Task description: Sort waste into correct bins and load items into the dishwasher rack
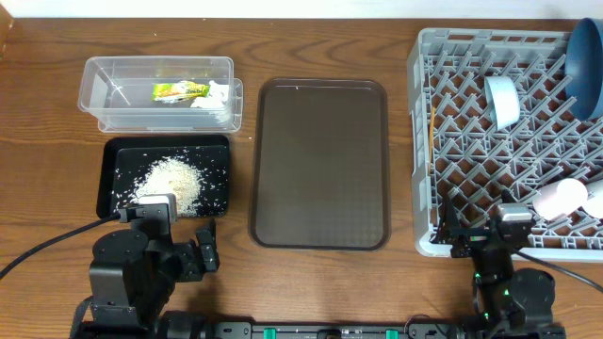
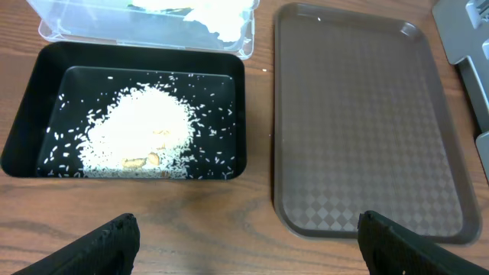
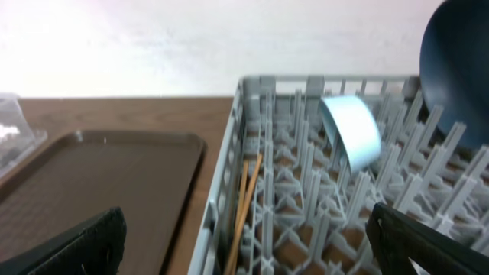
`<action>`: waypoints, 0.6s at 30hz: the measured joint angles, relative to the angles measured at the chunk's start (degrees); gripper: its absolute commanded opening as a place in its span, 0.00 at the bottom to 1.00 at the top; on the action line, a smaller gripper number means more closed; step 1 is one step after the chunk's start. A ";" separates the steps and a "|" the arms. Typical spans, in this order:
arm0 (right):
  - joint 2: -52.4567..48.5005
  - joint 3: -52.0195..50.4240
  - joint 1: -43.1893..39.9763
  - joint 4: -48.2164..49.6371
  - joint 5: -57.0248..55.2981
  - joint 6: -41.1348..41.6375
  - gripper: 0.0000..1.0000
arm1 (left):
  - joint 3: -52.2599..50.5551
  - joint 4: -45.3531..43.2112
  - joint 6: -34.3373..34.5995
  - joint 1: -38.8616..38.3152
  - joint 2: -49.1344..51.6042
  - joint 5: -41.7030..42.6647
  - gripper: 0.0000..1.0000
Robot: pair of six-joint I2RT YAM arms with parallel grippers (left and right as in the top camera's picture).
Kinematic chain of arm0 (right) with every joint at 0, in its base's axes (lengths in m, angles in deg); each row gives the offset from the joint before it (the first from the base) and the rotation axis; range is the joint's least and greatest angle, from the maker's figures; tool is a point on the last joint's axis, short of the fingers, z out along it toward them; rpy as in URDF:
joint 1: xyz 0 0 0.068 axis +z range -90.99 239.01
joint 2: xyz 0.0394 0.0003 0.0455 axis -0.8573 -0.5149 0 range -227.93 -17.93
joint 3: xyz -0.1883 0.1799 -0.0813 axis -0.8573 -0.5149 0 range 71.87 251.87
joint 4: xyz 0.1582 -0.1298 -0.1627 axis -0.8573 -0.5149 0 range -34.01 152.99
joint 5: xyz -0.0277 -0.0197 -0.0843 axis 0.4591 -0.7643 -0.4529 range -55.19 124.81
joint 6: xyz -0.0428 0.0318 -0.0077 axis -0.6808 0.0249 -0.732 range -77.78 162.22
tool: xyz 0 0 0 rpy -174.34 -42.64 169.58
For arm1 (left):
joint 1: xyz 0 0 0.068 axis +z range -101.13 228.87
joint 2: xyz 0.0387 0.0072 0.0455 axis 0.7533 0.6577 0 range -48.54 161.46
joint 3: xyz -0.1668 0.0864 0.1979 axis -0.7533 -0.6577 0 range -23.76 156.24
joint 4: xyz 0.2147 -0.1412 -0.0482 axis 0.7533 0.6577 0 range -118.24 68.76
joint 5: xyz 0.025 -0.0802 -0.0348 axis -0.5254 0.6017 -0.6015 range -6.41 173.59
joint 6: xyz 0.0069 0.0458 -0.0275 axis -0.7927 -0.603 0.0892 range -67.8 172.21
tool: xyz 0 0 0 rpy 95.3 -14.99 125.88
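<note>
Our left tool (image 2: 248,246) hangs high over the near edge of the bench (image 1: 47,113) with its fingers spread wide and nothing between them, in front of the gap between the black tray and the serving tray. Our right tool (image 3: 252,244) is just as wide and just as empty, at the near left corner of the rack.

The grey rack (image 1: 421,151) fills the right side of the bench. The brown serving tray (image 1: 320,160) lies in the middle, just left of it.

In the rack's far right corner we see the dark-blue dish (image 1: 584,66) standing on edge. The clear tub (image 1: 104,89) sits at the far left, and the black tray (image 1: 105,179) sits right in front of it, the two touching or nearly so. A heap of rice (image 1: 174,181) lies in the black tray, with loose grains scattered around it.

The light-blue bowl (image 1: 502,101) leans tilted among the rack's far pegs, left of the dish. The pink cup (image 1: 561,198) lies at the rack's near right, with a paler cup (image 1: 595,193) beside it at the picture's edge. The chopsticks (image 1: 432,141) lie along the rack's left wall. Inside the tub are the white tissue (image 1: 217,94) and, left of it, the yellow-green wrapper (image 1: 179,91).
</note>
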 measured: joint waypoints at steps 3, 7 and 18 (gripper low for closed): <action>1.97 -2.67 0.00 4.31 0.00 0.00 0.99 | 0.00 0.00 0.00 0.00 0.00 0.00 0.93; 2.43 -6.16 0.00 10.40 0.00 0.00 0.99 | 0.00 -0.02 0.00 0.00 0.00 0.00 0.93; 2.47 -11.67 -0.02 18.16 -1.16 -0.02 0.99 | 0.00 0.00 0.00 0.00 0.00 0.00 0.93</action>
